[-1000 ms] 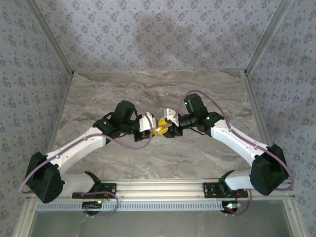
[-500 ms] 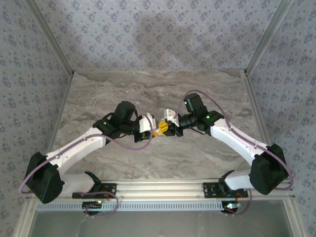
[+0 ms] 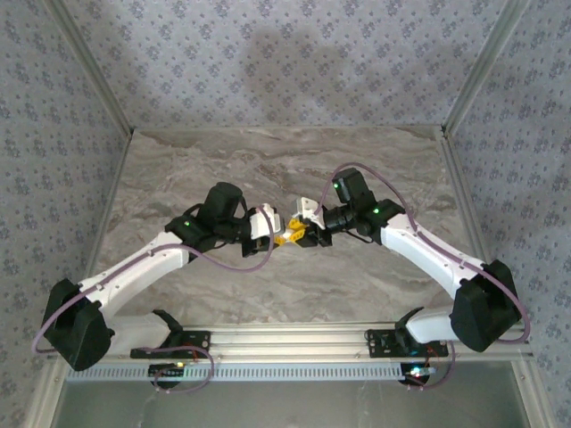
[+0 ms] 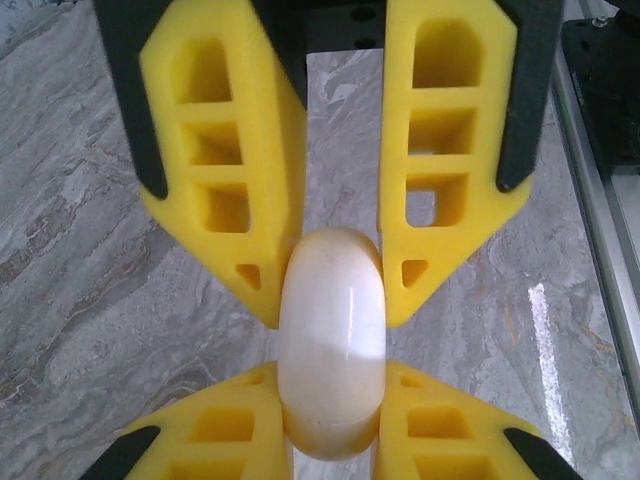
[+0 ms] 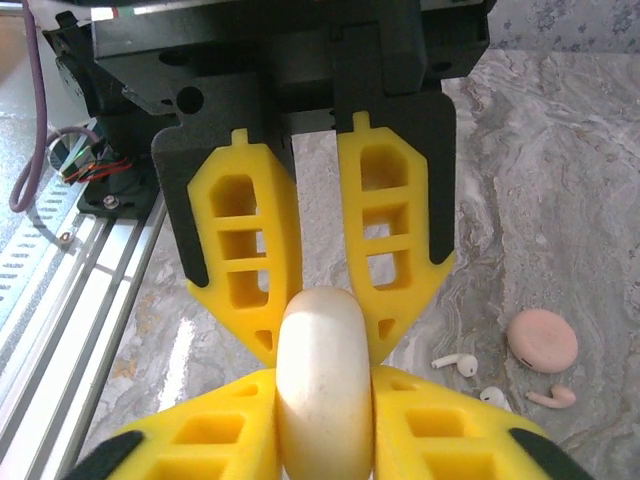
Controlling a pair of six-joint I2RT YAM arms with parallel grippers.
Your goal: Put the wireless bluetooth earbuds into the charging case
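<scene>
The wireless bluetooth earbuds are in neither end effector. The left end effector is clamped and the right one is closing on the charging case, which is held clear above the desk.

1. The left end effector is nearly closed and pinches the case with its fingertips only.
2. The right end effector meets it head-on. It is closing on the opposite end of the same case, with the foam pads just reaching the shell.
3. The case shell is smooth, glossy and rounded. No open lid or seam is visible, so you should assume the case has yet to be opened.
4. One earbud and a second earbud lie on the desk just beside a pink disc and a pink stemmed piece.

Hazards:
- A tip pinch on a curved shell is likely to slip, and extra squeeze may eject the case.
- Unequal pull between the arms could twist the case out of one grip.
- The opposing fingertips are almost touching, so any advance risks a collision.
- A dropped case may land among the earbuds and scatter them.
</scene>
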